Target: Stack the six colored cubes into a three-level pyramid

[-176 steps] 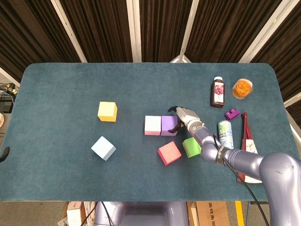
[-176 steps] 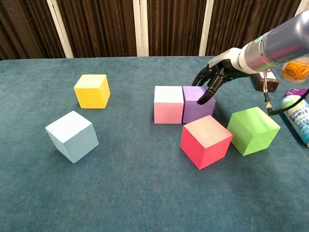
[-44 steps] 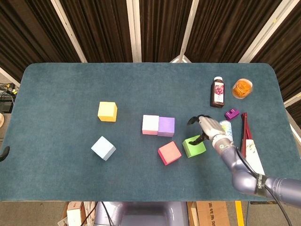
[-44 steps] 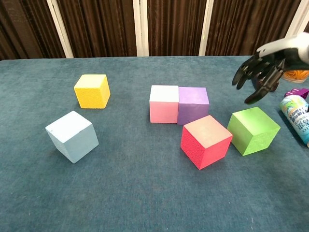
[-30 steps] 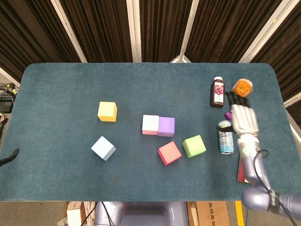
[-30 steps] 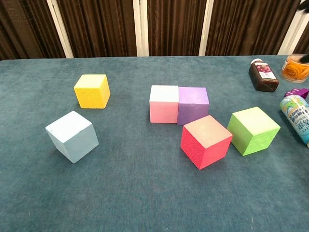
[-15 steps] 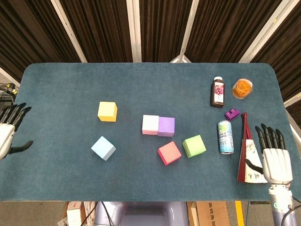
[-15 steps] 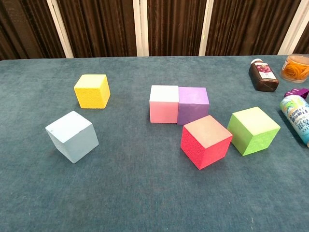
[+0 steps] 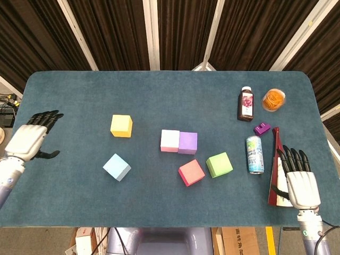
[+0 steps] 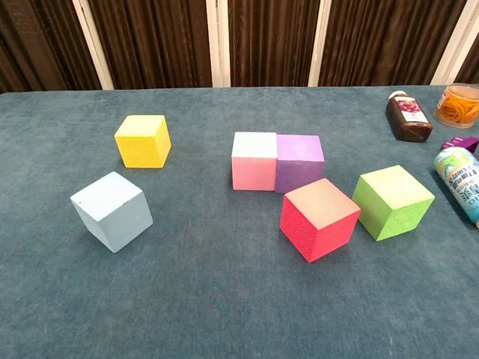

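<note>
Six cubes lie on the blue table. The pink cube (image 9: 170, 141) (image 10: 256, 160) and purple cube (image 9: 187, 142) (image 10: 299, 162) touch side by side at the middle. In front of them sit the red cube (image 9: 191, 172) (image 10: 319, 218) and green cube (image 9: 219, 164) (image 10: 392, 201). The yellow cube (image 9: 121, 126) (image 10: 143, 140) and light blue cube (image 9: 117, 167) (image 10: 111, 211) stand to the left. My left hand (image 9: 33, 139) hovers open over the table's left edge. My right hand (image 9: 299, 181) is open at the front right, fingers spread, holding nothing. Neither hand shows in the chest view.
At the right stand a dark juice bottle (image 9: 246, 103), an orange tub (image 9: 273, 99), a small purple piece (image 9: 262, 128), a lying drink can (image 9: 254, 154) and a red-and-white packet (image 9: 278, 164). The table edge (image 9: 159, 226) runs along the front.
My right hand left the purple and green cubes and pulled back to the front right, rising slightly at the end. My left hand came in over the left edge. The pink and purple cubes shifted slightly left; the other cubes stayed put.
</note>
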Tool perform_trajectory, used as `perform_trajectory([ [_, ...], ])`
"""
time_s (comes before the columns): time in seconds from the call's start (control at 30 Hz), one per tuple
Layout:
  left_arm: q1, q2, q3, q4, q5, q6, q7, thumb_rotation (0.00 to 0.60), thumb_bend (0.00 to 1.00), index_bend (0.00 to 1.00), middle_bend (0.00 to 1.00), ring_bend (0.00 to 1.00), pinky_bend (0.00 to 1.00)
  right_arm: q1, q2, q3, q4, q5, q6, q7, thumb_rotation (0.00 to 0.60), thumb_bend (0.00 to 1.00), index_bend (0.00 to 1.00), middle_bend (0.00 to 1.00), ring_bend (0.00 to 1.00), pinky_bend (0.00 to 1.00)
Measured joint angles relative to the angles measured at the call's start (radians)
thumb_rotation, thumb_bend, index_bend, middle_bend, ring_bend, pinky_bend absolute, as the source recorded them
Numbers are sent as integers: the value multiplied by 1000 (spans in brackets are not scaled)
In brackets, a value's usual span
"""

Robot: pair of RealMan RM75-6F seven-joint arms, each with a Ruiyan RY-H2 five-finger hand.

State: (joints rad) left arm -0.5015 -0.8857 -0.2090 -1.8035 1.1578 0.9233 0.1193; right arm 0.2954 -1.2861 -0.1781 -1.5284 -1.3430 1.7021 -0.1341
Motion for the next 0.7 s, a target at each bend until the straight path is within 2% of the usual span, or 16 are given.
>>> perform_trajectory([
  [0.2,-112,-96,-4,64,-170,-72,144,600,253,88,24,0,0,-23,-5,36,9,-13,-42,5,600,135,14,49,0,0],
  [0.4,-218,-200,-8,136,-341,-95,273,600,253,102,29,0,0,-38,-5,66,6,-8,-84,-4,600,136,14,49,0,0],
  [0.7,-377,-353,-13,293,-560,-138,375,600,259,129,50,0,0,-56,-5,113,4,22,-136,-22,600,136,14,49,0,0],
])
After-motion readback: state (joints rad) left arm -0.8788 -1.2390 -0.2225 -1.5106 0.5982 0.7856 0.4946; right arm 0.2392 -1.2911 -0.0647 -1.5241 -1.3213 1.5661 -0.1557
